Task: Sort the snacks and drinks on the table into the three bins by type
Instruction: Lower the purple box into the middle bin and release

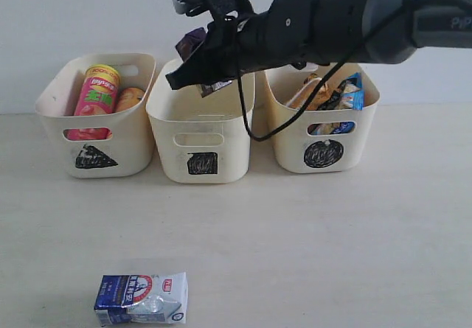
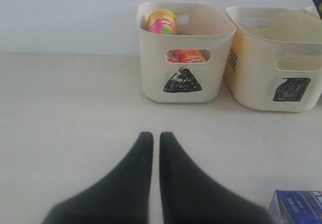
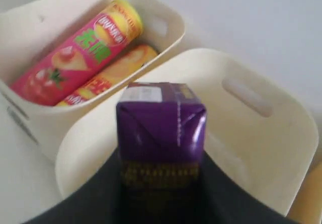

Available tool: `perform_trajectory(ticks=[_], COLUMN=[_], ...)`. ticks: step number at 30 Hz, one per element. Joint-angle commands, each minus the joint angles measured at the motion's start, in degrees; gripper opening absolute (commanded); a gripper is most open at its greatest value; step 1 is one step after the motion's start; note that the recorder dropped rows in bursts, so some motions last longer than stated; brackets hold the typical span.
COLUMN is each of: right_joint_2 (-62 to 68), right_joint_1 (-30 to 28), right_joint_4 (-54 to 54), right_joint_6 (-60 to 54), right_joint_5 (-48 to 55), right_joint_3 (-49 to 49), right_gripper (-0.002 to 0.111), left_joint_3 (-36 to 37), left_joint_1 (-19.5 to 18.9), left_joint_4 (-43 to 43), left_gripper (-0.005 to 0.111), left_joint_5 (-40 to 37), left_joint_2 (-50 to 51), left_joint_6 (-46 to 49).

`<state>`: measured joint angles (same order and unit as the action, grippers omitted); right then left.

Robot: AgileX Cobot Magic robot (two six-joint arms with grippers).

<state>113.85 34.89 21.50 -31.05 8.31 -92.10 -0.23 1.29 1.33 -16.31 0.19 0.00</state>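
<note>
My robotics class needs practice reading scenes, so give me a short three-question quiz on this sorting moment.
1. How many chip tubes lie in the triangle bin?
2. True or false: the milk carton is inside a bin.
3. The right hand holds the purple carton over which bin: A triangle, B square, C circle?
Key: 1 two; 2 false, it lies on the table; 3 B, the square bin.

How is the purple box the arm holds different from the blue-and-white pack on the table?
The purple carton is a crisp-edged box, and the other pack is one too, in blue and white. The carton is clamped in the right gripper above the square bin, while the other pack lies flat on the table, untouched. Both are small, and neither is in a bin.
</note>
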Motion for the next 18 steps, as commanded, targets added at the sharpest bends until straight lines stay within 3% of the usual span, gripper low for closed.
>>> perform_trajectory(ticks=[1,13,16,17,18], right_joint_2=[2.7,10.7,11.4,11.8,11.8], right_joint_1=[0.1,0.1,0.1,0.1,0.1], right_joint_4=[1.2,0.7,0.6,0.5,0.5], right_joint_6=[0.3,0.3,0.3,0.3,0.3], right_joint_5=[-11.9,-24.4,-24.9,-24.9,-24.8], right_joint_3=[-0.6,-0.6,-0.6,-0.6,-0.6], right_gripper=[0.000,0.002,0.015,0.031,0.040], left_joint_3=[0.2,0.2,0.2,0.2,0.2], left_joint_1=[-0.1,-0.1,-0.1,-0.1,-0.1], left_joint_4=[0.6,0.6,0.6,0.6,0.6], left_gripper=[0.004,0.004,0.004,0.004,0.004], left_joint_5=[0.4,0.4,0.4,0.4,0.4], left_joint_2=[-0.2,-0.2,-0.2,-0.2,-0.2], left_joint_6=[-0.4,-0.3,-0.3,-0.3,-0.3])
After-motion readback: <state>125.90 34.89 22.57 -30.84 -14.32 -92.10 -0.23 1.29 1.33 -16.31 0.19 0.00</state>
